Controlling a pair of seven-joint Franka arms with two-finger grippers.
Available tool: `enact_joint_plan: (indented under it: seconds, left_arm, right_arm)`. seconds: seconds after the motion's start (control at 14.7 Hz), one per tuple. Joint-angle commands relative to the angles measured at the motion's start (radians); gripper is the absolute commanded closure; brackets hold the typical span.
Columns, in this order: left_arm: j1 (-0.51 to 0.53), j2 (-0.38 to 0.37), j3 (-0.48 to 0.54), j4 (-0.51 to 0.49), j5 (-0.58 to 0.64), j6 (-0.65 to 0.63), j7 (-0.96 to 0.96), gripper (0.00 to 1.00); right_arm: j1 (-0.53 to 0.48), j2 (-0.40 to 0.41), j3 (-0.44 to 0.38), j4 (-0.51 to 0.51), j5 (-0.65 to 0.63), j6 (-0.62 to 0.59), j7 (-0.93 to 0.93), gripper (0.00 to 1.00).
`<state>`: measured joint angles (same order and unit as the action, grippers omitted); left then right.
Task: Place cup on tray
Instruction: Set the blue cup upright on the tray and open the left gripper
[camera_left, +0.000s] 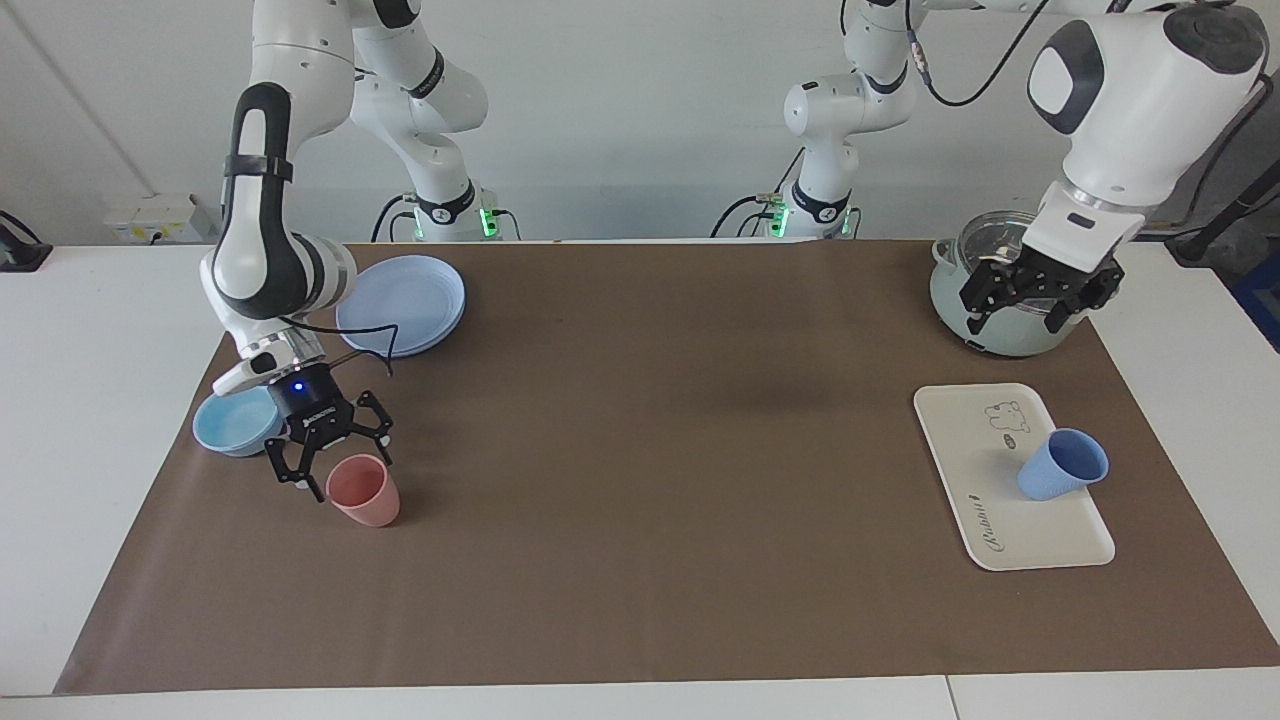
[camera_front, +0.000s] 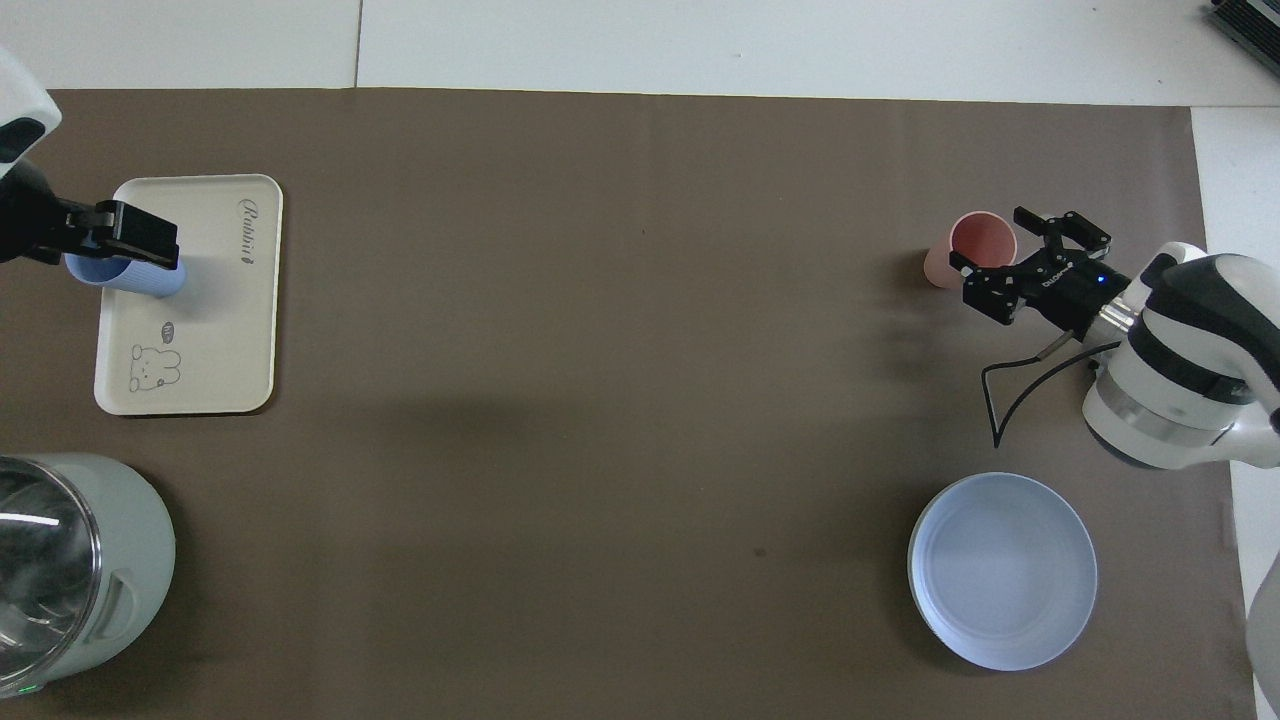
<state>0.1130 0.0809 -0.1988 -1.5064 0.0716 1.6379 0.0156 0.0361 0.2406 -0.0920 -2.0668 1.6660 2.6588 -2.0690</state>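
Note:
The periwinkle-blue cup (camera_left: 1062, 465) stands mouth up on the cream tray (camera_left: 975, 450), near the tray's edge toward the left arm's end. Nothing touches it. My left gripper (camera_left: 1035, 300) is open and raised, hanging over the tray. From overhead the left gripper (camera_front: 125, 232) covers part of the cup (camera_front: 150, 280) on the tray (camera_front: 210, 330). My right gripper (camera_left: 335, 465) is open low over the mat, close beside a pink cup (camera_left: 365, 492) and holding nothing. Overhead, the right gripper (camera_front: 1005, 250) sits at the pink cup's (camera_front: 975, 240) rim.
A pale green pot with a glass lid (camera_left: 1010, 285) stands nearer the robots than the tray. A round blue-lilac plate (camera_left: 405, 300) and a low light-blue bowl (camera_left: 238, 420) lie at the right arm's end. A brown mat (camera_left: 650, 450) covers the table.

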Motion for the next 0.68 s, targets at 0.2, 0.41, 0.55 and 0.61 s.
enact_joint_plan:
  seconds: [0.2, 0.41, 0.55, 0.61]
  left_arm:
    - [-0.006, -0.125, 0.002, -0.163, 0.019, -0.004, 0.001, 0.0]
    - [-0.006, -0.122, 0.002, -0.158, 0.014, 0.008, 0.003, 0.0]
    - [0.004, -0.119, 0.004, -0.15, -0.059, 0.011, 0.003, 0.0]
    - [0.01, -0.119, 0.007, -0.15, -0.093, 0.01, 0.003, 0.0]
  right_arm:
    - [0.085, -0.052, 0.005, -0.006, 0.0, 0.124, 0.087, 0.0]
    - [0.087, -0.049, 0.003, 0.031, -0.136, 0.124, 0.157, 0.0]
    - [0.088, -0.05, 0.002, 0.048, -0.318, 0.116, 0.325, 0.0]
    - [0.088, -0.052, 0.003, 0.059, -0.424, 0.112, 0.417, 0.0]
